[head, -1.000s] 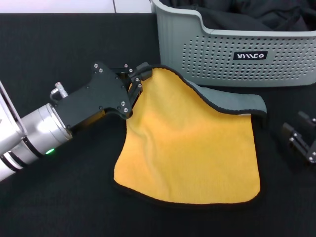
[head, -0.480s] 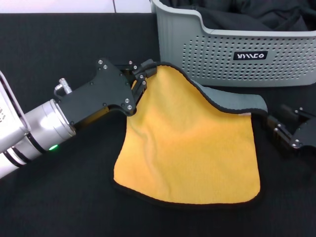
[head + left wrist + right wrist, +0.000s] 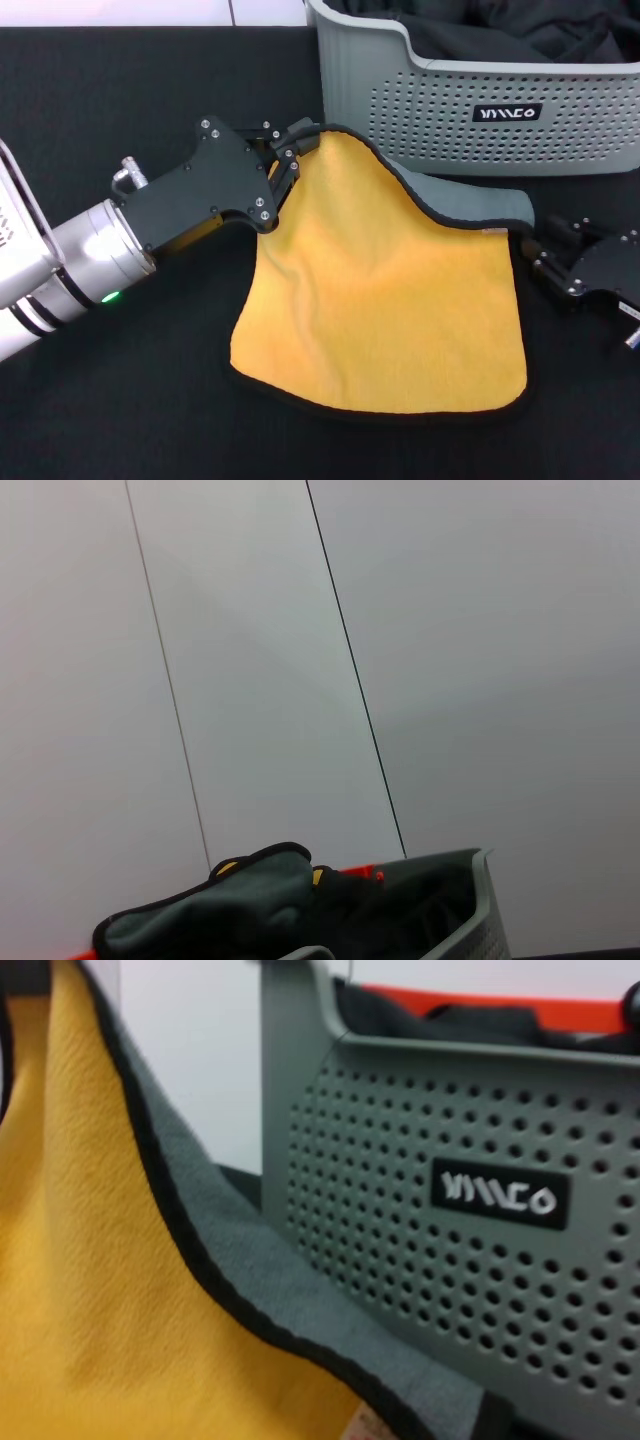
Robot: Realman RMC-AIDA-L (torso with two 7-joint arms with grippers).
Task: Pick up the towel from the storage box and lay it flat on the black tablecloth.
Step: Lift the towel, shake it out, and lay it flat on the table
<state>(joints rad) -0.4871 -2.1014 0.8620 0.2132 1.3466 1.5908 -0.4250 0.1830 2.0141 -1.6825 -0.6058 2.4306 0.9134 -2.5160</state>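
**— What's crowding your tools?**

The storage box [image 3: 480, 95] fills the upper right of the head view, its black label [image 3: 508, 112] facing me and dark black fabric [image 3: 520, 30] heaped inside. The towel [image 3: 385, 290] lies just below it on the black tablecloth [image 3: 120, 90], yellow face up. Its upper right corner is folded over, so a grey strip with black edging runs along beside the box's front wall. My left tool [image 3: 292, 150], at centre left, is clamped on the towel's upper left corner, which it holds well raised. My right tool [image 3: 545, 262] sits low at the right edge of the frame, just beside the towel's right border, below the folded grey corner. Its fingers are partly open.

**— And room to move?**

The box wall stands close behind the fold, so the top of the frame is tight on the right. The bare tablecloth stretches wide at the upper left, and along the bottom below the towel's lower hem. In the right wrist view, the perforated box wall and its label loom close, with the towel's grey fold and a small white tag [image 3: 368, 1427] beside them. The left wrist view shows a bunched grey fold of towel [image 3: 215, 905] before a pale wall [image 3: 400, 630].
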